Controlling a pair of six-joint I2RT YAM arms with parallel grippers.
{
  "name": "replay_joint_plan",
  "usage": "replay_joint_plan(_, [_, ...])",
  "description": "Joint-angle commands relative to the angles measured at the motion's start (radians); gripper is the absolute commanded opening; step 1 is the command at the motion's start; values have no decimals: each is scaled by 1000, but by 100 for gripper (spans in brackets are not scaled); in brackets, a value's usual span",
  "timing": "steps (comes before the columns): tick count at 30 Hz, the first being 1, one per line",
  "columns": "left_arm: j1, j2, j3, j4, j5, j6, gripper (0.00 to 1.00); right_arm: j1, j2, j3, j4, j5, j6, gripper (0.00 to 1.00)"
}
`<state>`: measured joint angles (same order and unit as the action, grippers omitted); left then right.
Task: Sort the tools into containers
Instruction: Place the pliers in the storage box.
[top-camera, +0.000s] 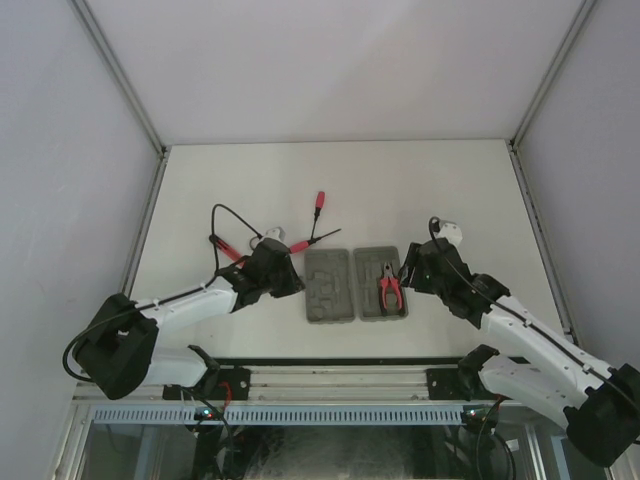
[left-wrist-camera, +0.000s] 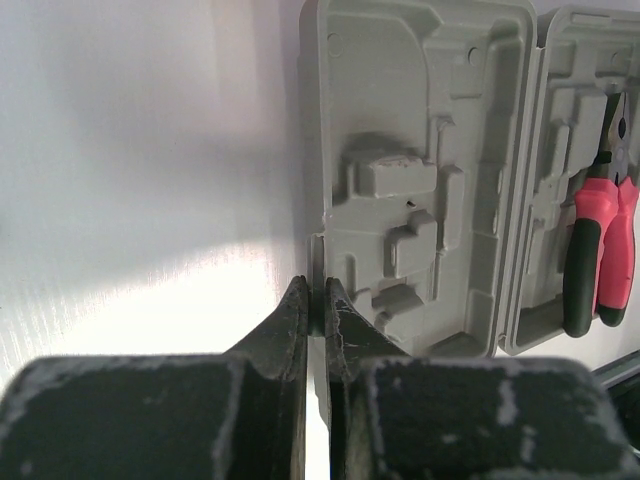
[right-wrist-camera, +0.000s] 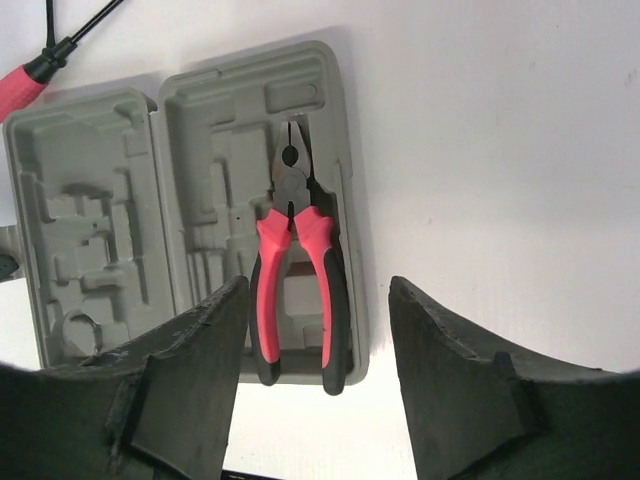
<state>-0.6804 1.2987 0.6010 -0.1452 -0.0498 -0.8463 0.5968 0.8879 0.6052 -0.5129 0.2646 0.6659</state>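
Observation:
Two grey containers lie side by side, the left tray (top-camera: 328, 285) (left-wrist-camera: 420, 150) and the right tray (top-camera: 372, 262) (right-wrist-camera: 220, 110). Red-and-black pliers (top-camera: 390, 289) (right-wrist-camera: 295, 270) (left-wrist-camera: 598, 250) lie in the right tray. Behind the trays on the table lie two red-handled screwdrivers and another red tool: one (top-camera: 319, 203) at the back, one (top-camera: 303, 244) near the left tray, one (top-camera: 226, 248) further left. My left gripper (top-camera: 293, 282) (left-wrist-camera: 316, 290) is shut on the left tray's left rim. My right gripper (top-camera: 407, 270) (right-wrist-camera: 318, 290) stands open just off the pliers' handle ends, with nothing between its fingers.
A black cable (top-camera: 232, 215) loops over the table behind the left arm. White walls with metal frame posts (top-camera: 150, 130) enclose the table on three sides. The trays sit near the front edge (top-camera: 330, 355).

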Motion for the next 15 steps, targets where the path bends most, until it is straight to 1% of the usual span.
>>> replay_joint_plan(1, [5,-33,9,-1,-22,-5,0,39,44,66,-24,60,-28,57])
replay_joint_plan(7, [5,-39,7,-4,-25,-8,0,98,137,111,-31,94,-35,57])
replay_joint_plan(15, [5,-35,5,-4,-27,-10,0,117,215,128,-20,99,-19,59])
